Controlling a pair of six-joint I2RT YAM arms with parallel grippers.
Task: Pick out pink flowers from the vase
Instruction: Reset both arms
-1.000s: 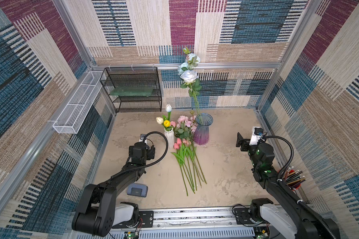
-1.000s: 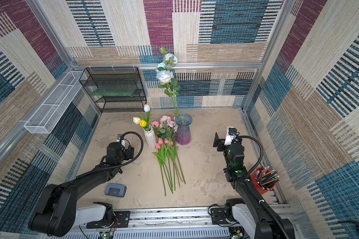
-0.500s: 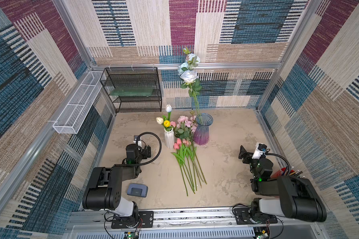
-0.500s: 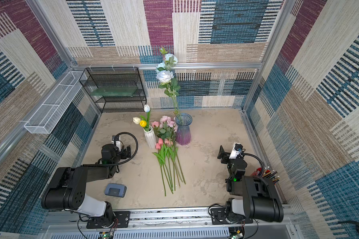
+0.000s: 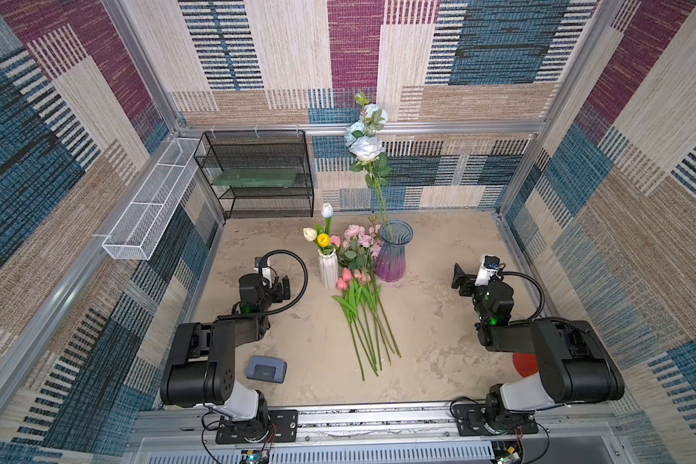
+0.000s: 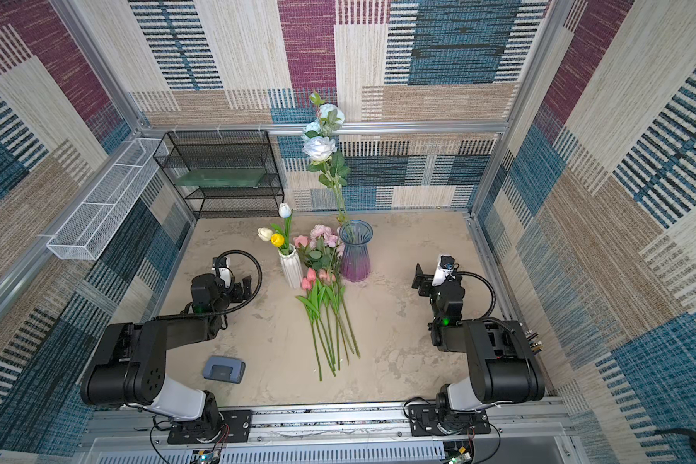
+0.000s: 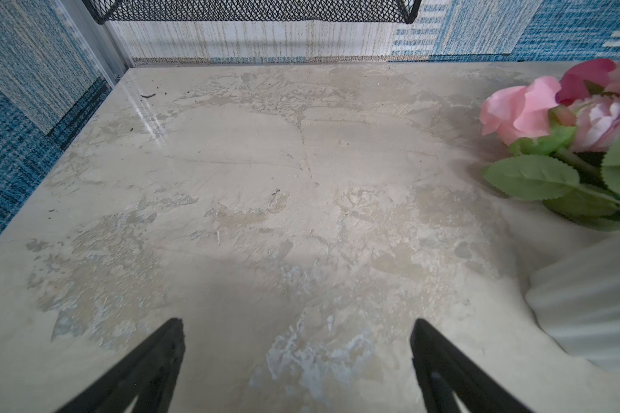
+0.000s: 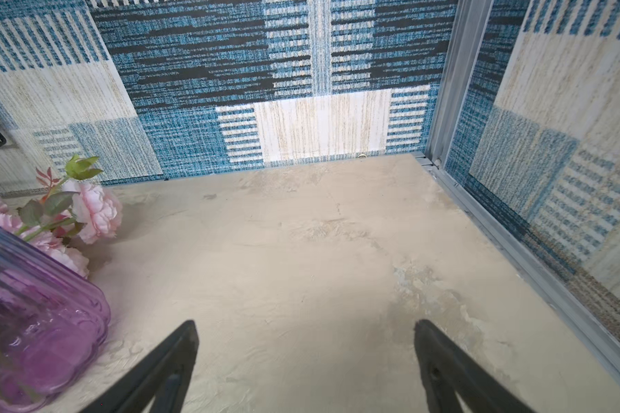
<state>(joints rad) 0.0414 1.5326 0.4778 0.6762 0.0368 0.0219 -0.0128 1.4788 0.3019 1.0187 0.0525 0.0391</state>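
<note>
Between the two vases at the middle of the mottled beige tabletop (image 5: 438,321), the artificial pink flowers (image 5: 358,293) lie flat in a loose sheaf. Their small tulip buds and fuller rose and peony heads point toward the back wall, and their long green stems (image 5: 372,333) fan out toward the robot. The purple ribbed glass vase (image 5: 392,253) just beside them holds only the tall spray of pale blue and white roses (image 5: 366,148). The white fluted ceramic vase (image 5: 328,269) on their other side keeps its white and yellow tulips (image 5: 322,237). By the look of it the picking is done, with no pink bloom left standing in either vase, though from above I cannot tell whether the big heads lean on the glass. The left gripper (image 7: 298,329) hangs low over bare table near the white vase, jaws spread wide and nothing between them. The right gripper (image 8: 306,329) sits likewise parted and empty, well apart from the sheaf on the far side of the glass vase. These flowers should handle as very light things. The stems are probably wire-cored plastic, springy rather than limp and a little slick, and the fabric petals crush easily, as the soft pink rose (image 7: 519,111) in the left wrist view suggests. The place to take hold is a bare stretch of stem below the leaves, pinched across its width. A grip near the head would bruise the bloom, and one at the very tip would let the flower swing and droop.
</note>
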